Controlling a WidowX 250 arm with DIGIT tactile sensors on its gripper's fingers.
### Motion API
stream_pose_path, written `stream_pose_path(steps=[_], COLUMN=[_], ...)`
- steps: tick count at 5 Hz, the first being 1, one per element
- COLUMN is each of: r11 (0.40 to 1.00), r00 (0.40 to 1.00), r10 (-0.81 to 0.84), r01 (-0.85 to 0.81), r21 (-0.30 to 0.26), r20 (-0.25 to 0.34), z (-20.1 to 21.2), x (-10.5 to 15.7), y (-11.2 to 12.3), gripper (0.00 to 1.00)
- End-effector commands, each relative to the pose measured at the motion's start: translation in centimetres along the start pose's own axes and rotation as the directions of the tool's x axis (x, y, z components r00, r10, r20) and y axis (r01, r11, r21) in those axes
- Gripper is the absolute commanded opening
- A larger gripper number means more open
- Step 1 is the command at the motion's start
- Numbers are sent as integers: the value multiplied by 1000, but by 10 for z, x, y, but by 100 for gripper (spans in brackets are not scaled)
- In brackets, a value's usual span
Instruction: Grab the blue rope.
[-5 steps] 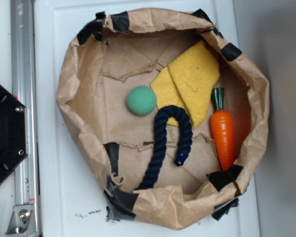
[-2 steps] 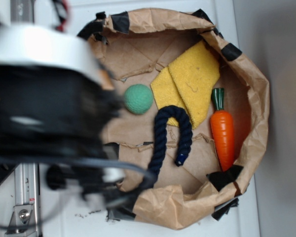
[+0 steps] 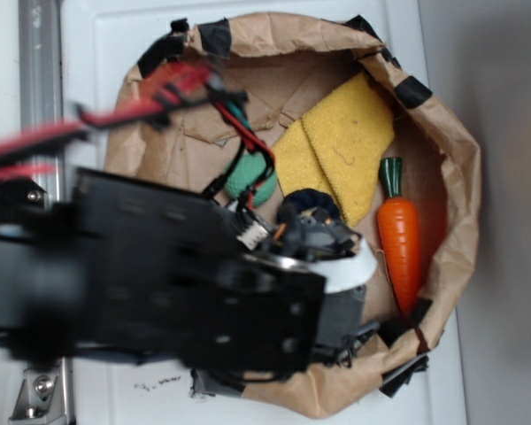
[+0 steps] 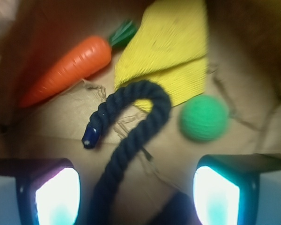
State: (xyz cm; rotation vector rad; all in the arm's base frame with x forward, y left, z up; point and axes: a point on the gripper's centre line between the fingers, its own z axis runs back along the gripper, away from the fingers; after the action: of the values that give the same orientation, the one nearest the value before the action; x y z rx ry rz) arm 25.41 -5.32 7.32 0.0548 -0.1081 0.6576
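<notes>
Fingers (image 4: 54, 194) sit at the wrist view's bottom corners, one at 7 o'clock and one at 5 o'clock, spread wide with a broad gap; the gripper (image 4: 136, 197) holds nothing. The rope (image 4: 131, 136) runs up through that gap from 6 o'clock, nearer the left-hand finger, touching neither. It arches over at centre and hooks back down toward 9 o'clock, ending in a brighter blue tip (image 4: 89, 139).

Bare brown paper lies on both sides of the rope's straight run, and inside the hook. The ball (image 4: 204, 118) rests at 3 o'clock, just beside the arch but apart from it. The top of the arch overlaps the lower edge of the yellow cloth (image 4: 168, 51), which spreads toward 12 o'clock. The carrot (image 4: 68, 68) lies tilted at 10 o'clock, leaves pointing at the cloth, well apart from the rope's tip. Behind it the bag wall rises dark.

In the exterior view the arm (image 3: 159, 283) reaches in from 9 o'clock, blurred, covering the lower left half of the paper bag (image 3: 451, 142). Only the top of the rope's arch (image 3: 308, 197) peeks out above the wrist. The ball (image 3: 248, 177) is half hidden by red and black wires. Cloth (image 3: 345, 142) and carrot (image 3: 398, 239) lie uncovered toward 2 and 3 o'clock, the carrot close along the bag's right wall.
</notes>
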Motion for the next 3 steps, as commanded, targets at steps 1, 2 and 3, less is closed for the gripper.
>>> stream_pose_path(steps=[1, 2, 3], r11=[995, 987, 988], r00=[995, 985, 984], r10=[-57, -97, -94], r01=[49, 77, 74], r21=[-87, -140, -134], r20=[-81, -140, -151], z=[-39, -46, -44], x=[-30, -53, -56], y=[-10, -15, -17], gripper=[100, 15, 0])
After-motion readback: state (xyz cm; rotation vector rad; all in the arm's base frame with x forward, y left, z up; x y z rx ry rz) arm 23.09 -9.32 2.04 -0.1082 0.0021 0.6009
